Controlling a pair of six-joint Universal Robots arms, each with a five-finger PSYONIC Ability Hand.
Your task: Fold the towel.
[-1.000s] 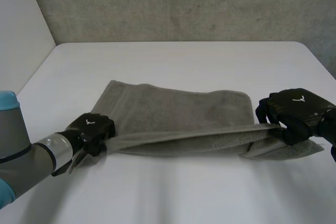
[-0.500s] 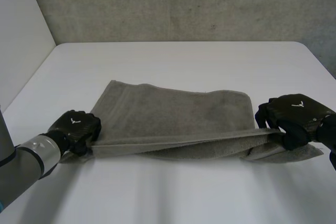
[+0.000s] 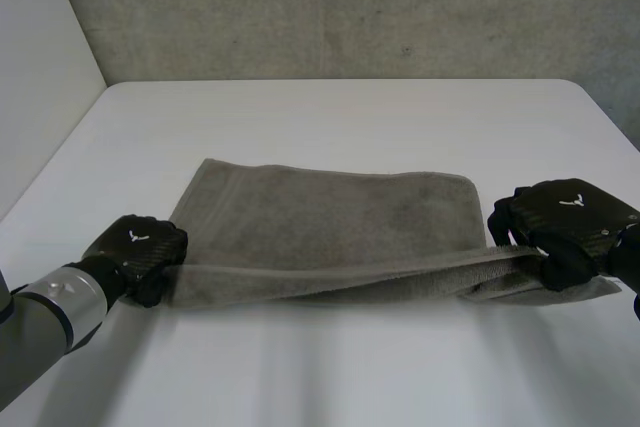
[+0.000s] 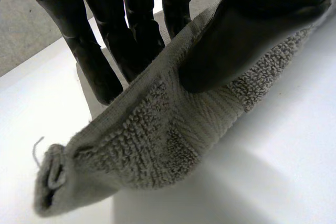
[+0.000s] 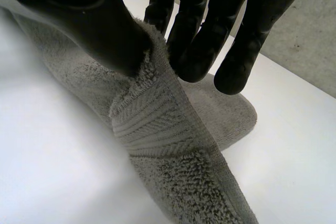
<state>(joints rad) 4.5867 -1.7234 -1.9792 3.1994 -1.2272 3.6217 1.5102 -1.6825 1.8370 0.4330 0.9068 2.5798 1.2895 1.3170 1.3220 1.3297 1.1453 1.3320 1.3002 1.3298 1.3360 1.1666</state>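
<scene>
A grey towel (image 3: 330, 217) lies across the middle of the white table (image 3: 330, 117), its near edge lifted and stretched between both hands. My left hand (image 3: 140, 252) pinches the near left corner; in the left wrist view the thumb (image 4: 247, 40) presses the towel (image 4: 157, 145) against the fingers (image 4: 105, 51). My right hand (image 3: 560, 227) pinches the near right corner, thumb (image 5: 89, 24) on top of the towel (image 5: 173, 156) and fingers (image 5: 199, 40) behind it. The far part of the towel rests flat.
A grey wall (image 3: 350, 7) runs behind the table's far edge. Bare white tabletop surrounds the towel on all sides, with wide room in front and behind.
My left hand has drawn its corner outward to the left and slightly toward the front, pulling the lifted edge taut. The right hand has stayed nearly in place.
</scene>
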